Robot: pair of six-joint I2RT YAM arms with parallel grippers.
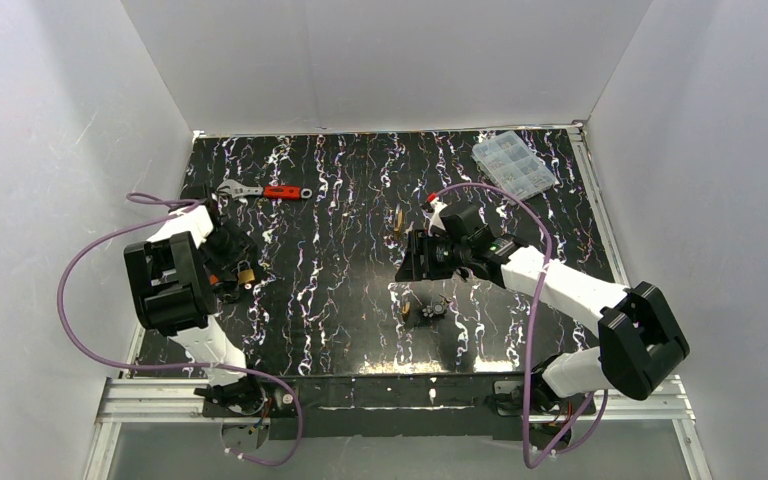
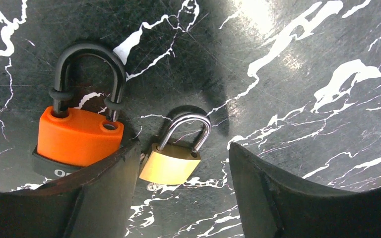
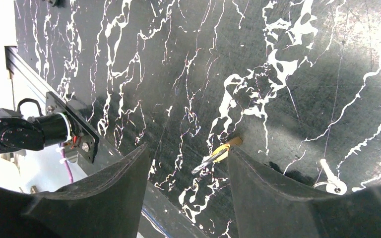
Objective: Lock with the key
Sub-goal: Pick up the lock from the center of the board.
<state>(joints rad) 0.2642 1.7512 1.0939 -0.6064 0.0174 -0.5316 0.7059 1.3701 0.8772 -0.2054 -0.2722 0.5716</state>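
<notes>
The lock (image 2: 170, 165), a small brass padlock with a silver shackle, lies flat on the black marbled table. My left gripper (image 2: 182, 151) is open around it, the left finger (image 2: 104, 193) touching its side; the top view shows this gripper (image 1: 240, 274) at the left. The key (image 3: 331, 179), small and silvery on a ring, lies on the table in front of my right gripper (image 3: 188, 148), which is open and empty. In the top view the right gripper (image 1: 407, 268) hovers just behind the key cluster (image 1: 430, 312).
An orange padlock (image 2: 78, 136) with a black shackle lies against the left finger. A second brass padlock (image 3: 217, 154) lies edge-on beside the right finger, and a third (image 1: 397, 222) lies mid-table. A red-handled wrench (image 1: 272, 191) and a clear compartment box (image 1: 513, 162) lie at the back.
</notes>
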